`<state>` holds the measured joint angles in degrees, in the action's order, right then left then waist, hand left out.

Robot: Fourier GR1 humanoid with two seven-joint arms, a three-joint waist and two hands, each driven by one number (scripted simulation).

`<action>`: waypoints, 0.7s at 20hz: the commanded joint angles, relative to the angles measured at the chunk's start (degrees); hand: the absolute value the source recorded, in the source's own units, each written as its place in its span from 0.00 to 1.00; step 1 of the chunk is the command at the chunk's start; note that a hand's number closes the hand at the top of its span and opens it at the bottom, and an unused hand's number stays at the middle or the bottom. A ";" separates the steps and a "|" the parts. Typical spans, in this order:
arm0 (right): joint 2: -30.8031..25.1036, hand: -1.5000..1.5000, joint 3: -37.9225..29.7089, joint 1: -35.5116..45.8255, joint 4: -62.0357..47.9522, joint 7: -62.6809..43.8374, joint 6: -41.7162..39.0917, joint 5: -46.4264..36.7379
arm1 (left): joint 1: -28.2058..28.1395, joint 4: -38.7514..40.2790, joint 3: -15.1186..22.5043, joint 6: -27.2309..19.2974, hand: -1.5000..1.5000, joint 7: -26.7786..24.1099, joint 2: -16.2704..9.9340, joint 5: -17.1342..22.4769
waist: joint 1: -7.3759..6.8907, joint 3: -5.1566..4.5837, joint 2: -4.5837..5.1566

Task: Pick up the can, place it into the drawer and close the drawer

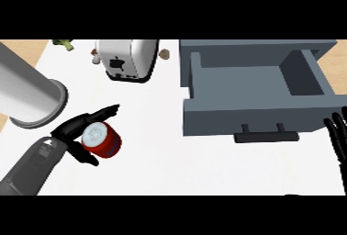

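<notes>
Gripping the red can (103, 140), left robot hand (76, 132); grey drawer (254, 112) open; right robot hand (337, 137) unclenched.

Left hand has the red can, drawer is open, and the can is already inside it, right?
Not quite. The head view shows the left hand curled round the red can on the white counter, well left of the open drawer. The can is not in the drawer yet; the rest holds.

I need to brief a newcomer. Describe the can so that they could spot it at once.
Start at the open grey drawer on the white counter, then look far to its left and lower. There the left hand curls round the can. It is the only red thing, with a pale round top.
</notes>
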<state>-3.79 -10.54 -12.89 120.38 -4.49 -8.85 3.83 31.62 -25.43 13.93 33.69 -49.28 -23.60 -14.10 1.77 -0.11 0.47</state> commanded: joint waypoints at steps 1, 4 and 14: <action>0.18 0.00 -0.58 -2.79 0.99 1.66 -1.20 0.82 | 1.36 2.78 0.46 7.87 0.00 -5.47 2.51 0.48 | 0.15 0.00 -0.08; -1.02 0.00 -1.43 -0.65 1.28 -1.64 -0.88 1.63 | 1.53 3.95 1.68 6.81 0.00 -6.95 3.61 -0.33 | 0.13 -0.05 0.03; 0.59 0.00 -0.93 -1.35 -0.62 1.88 -1.19 1.08 | 1.50 4.33 4.94 6.53 0.00 -7.94 5.89 -1.29 | -0.23 0.02 -0.05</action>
<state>-3.54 -11.23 -13.81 120.19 -3.65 -9.78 4.66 33.58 -23.24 17.27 31.79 -51.08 -19.11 -14.51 1.42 0.17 0.10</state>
